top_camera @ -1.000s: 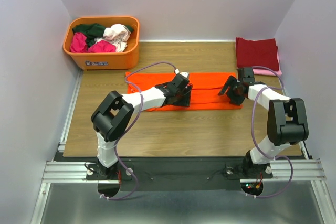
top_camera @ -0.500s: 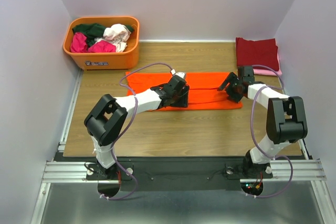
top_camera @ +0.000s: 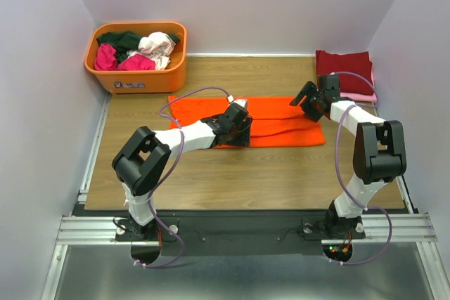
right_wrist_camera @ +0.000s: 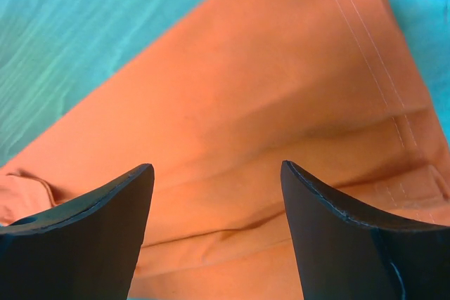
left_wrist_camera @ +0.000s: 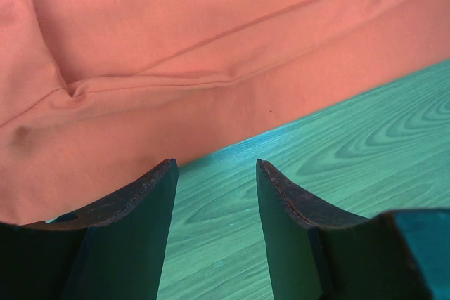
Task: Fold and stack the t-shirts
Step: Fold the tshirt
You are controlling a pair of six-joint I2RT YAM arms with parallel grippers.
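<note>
A bright orange t-shirt (top_camera: 281,121) lies folded into a long band across the middle of the table. My left gripper (top_camera: 240,133) is low at the band's near edge, left of centre. In the left wrist view it (left_wrist_camera: 214,173) is open over bare wood, with the orange cloth (left_wrist_camera: 183,54) just ahead of the tips. My right gripper (top_camera: 308,102) hovers at the band's far right corner. It (right_wrist_camera: 216,170) is open above the orange cloth (right_wrist_camera: 267,96), with nothing between its fingers. A folded dark red shirt (top_camera: 343,69) lies on a pink one (top_camera: 367,96) at the back right.
An orange plastic tub (top_camera: 140,75) at the back left holds crumpled dark green (top_camera: 119,38), magenta (top_camera: 107,57) and whitish-pink (top_camera: 157,44) shirts. White walls close in the table on three sides. A metal rail (top_camera: 95,145) runs along the front edge.
My right gripper has moved toward the back, from the band's near right part to its far right corner. The left arm shifted a little left. Both grippers stayed open.
</note>
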